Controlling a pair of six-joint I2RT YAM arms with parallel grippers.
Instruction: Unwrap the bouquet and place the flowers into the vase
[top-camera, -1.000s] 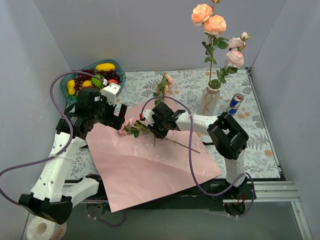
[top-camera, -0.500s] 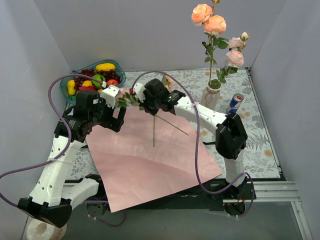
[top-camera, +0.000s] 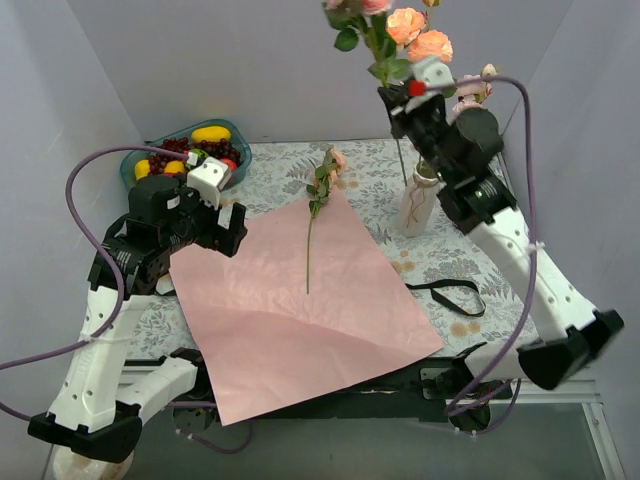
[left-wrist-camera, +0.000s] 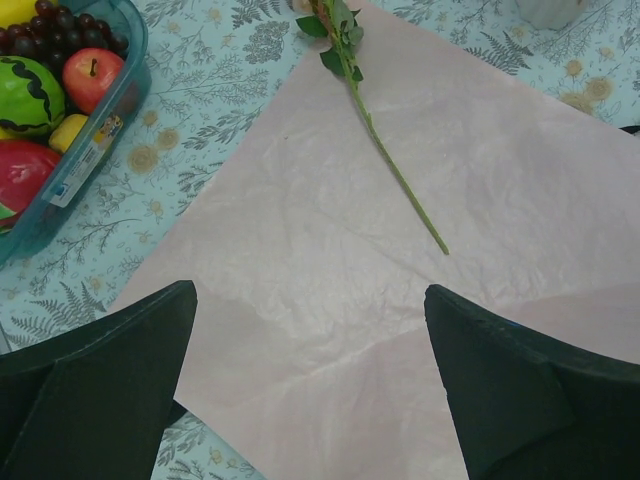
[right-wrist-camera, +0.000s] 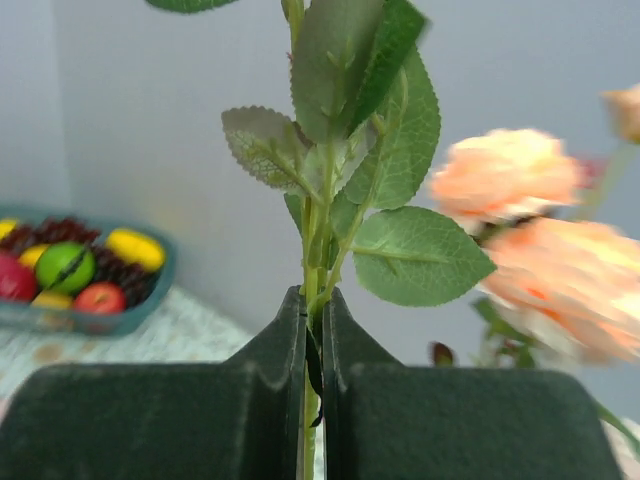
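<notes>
- Pink rose (top-camera: 378, 45) has been lifted off the wrapping paper (top-camera: 290, 320) within the last second. It is now held high above the vase (top-camera: 415, 205), with its stem pinched in the closed right gripper (right-wrist-camera: 313, 310).
- Only the lowering into the narrow neck is judged to remain for this flower.
- One last rose (left-wrist-camera: 385, 160) is left lying on the paper, and the left gripper (left-wrist-camera: 308, 300) is kept wide open and empty near it.
- Peach roses (top-camera: 418, 38) are already standing in the vase.

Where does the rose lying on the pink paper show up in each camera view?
Top external: the lying rose, centre, on the pink paper.
Left wrist: upper middle, stem running down-right.
Right wrist: not in it.
Shared landmark: the fruit tray, in all three views.
</notes>
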